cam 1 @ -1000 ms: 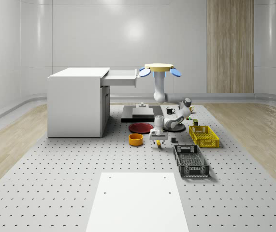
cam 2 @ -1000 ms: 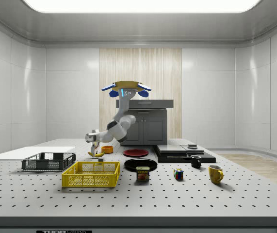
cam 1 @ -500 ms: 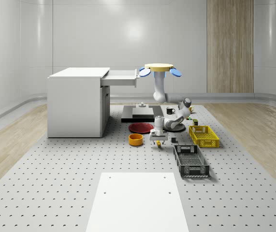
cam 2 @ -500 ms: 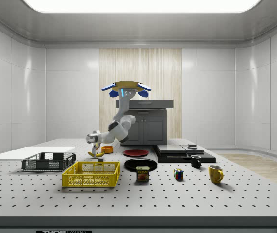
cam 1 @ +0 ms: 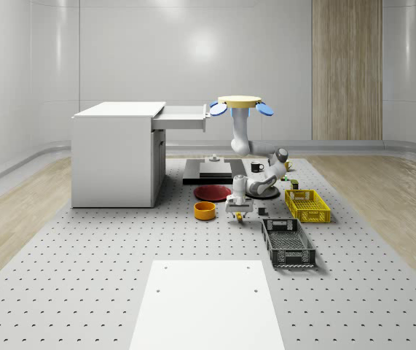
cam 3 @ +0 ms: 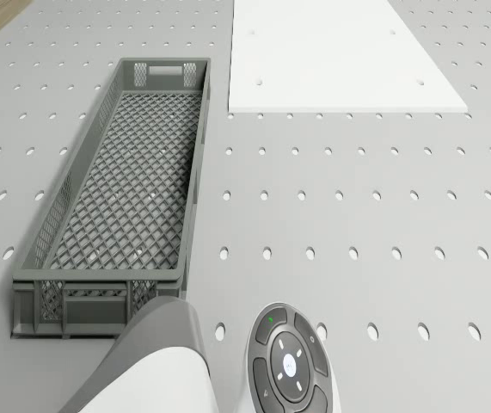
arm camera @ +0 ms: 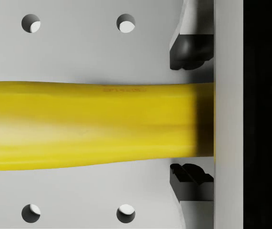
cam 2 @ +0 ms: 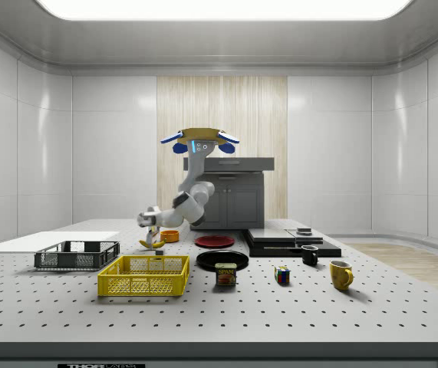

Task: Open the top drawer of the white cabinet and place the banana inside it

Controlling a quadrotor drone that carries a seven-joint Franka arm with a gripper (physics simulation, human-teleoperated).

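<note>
The banana [arm camera: 88, 125] lies on the perforated table, small and yellow in the whole-scene view [cam 1: 240, 215] and the side view [cam 2: 155, 244]. My gripper [arm camera: 190, 117] points down over it, open. One finger [arm camera: 189, 47] stands on each side of the fruit, with a narrow gap at each. The gripper [cam 1: 239, 206] sits low above the table [cam 2: 151, 232]. The drone [cam 1: 240, 103] hovers high beside the white cabinet [cam 1: 116, 157], near the front of its top drawer [cam 1: 183, 117], which is pulled out.
An orange bowl [cam 1: 205, 211] and a red plate [cam 1: 213, 192] lie just beside the banana. A yellow basket [cam 1: 307, 205] and a grey crate [cam 1: 287, 242] stand to the whole-scene view's right. A white board [cam 1: 204, 302] lies at the front and a black platform [cam 1: 208, 171] behind.
The arm's elbow and gripper have shifted slightly toward the side view's right, over the banana. Drone, drawer and banana stay where they were.
</note>
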